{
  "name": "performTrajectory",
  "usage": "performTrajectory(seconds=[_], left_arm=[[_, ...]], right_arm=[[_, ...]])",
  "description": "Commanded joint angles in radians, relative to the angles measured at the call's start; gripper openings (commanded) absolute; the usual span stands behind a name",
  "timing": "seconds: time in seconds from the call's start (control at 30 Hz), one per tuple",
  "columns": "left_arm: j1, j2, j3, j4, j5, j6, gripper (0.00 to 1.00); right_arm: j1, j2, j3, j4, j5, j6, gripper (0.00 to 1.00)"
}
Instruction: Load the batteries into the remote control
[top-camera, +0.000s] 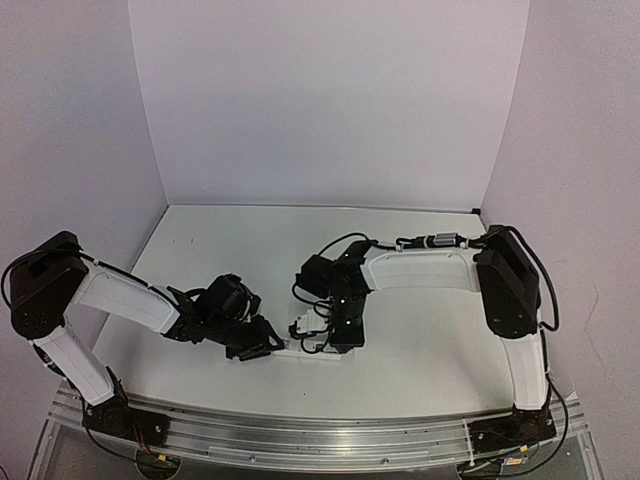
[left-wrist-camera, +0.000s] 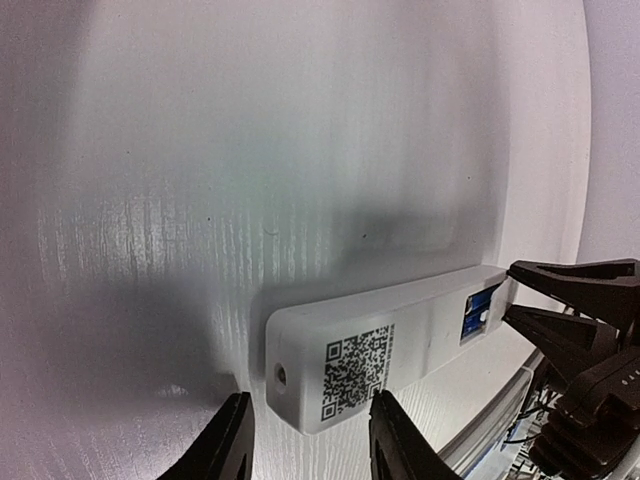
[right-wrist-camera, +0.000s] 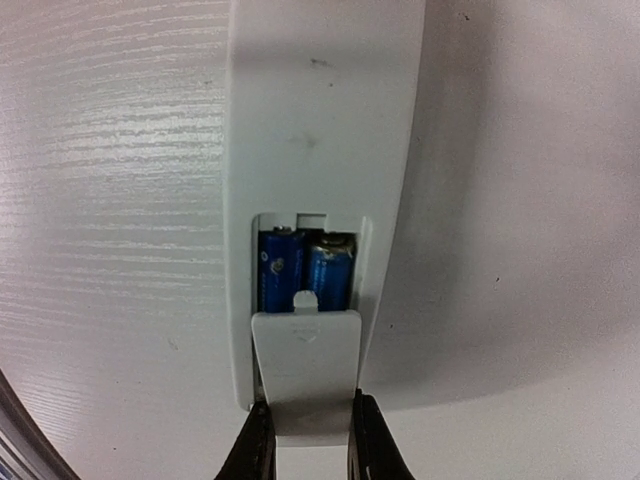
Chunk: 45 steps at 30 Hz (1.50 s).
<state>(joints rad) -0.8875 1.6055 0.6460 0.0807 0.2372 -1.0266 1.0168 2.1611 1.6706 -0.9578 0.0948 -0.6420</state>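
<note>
The white remote control (right-wrist-camera: 320, 120) lies face down on the table, its back with a QR code label (left-wrist-camera: 357, 372) facing up. Two blue batteries (right-wrist-camera: 305, 270) sit side by side in its open compartment; they also show in the left wrist view (left-wrist-camera: 475, 312). My right gripper (right-wrist-camera: 307, 420) is shut on the small flat white cover (right-wrist-camera: 305, 365), which it holds over the lower end of the compartment. My left gripper (left-wrist-camera: 310, 408) is open at the remote's (left-wrist-camera: 410, 330) other end, one finger on each side, the left finger apart from it. In the top view both grippers, left (top-camera: 262, 345) and right (top-camera: 345, 338), meet near the table's front edge.
White table (top-camera: 300, 250) with lilac walls at the back and both sides. A metal rail (top-camera: 320, 440) runs along the near edge close to the remote. The right gripper's black fingers (left-wrist-camera: 570, 300) show in the left wrist view at the remote's far end.
</note>
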Motion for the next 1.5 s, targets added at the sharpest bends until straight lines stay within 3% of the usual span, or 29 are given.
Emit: performTrajectory(seconds=[0.0,0.4,1.03,1.47], left_arm=[[-0.001,0.014,-0.003,0.038,0.011,-0.013,0.39],[-0.001,0.027,0.007,0.018,0.008,-0.007,0.37],[-0.001,0.039,0.020,0.007,0.016,0.003,0.37],[-0.001,0.045,0.021,0.009,0.024,0.006,0.36]], right_arm=[[0.016,0.024,0.043,-0.018,0.000,-0.014,0.08],[0.034,0.049,0.081,-0.047,-0.010,0.002,0.08],[0.051,0.093,0.128,-0.113,0.098,0.054,0.06],[0.069,0.104,0.138,-0.125,0.090,0.111,0.16]])
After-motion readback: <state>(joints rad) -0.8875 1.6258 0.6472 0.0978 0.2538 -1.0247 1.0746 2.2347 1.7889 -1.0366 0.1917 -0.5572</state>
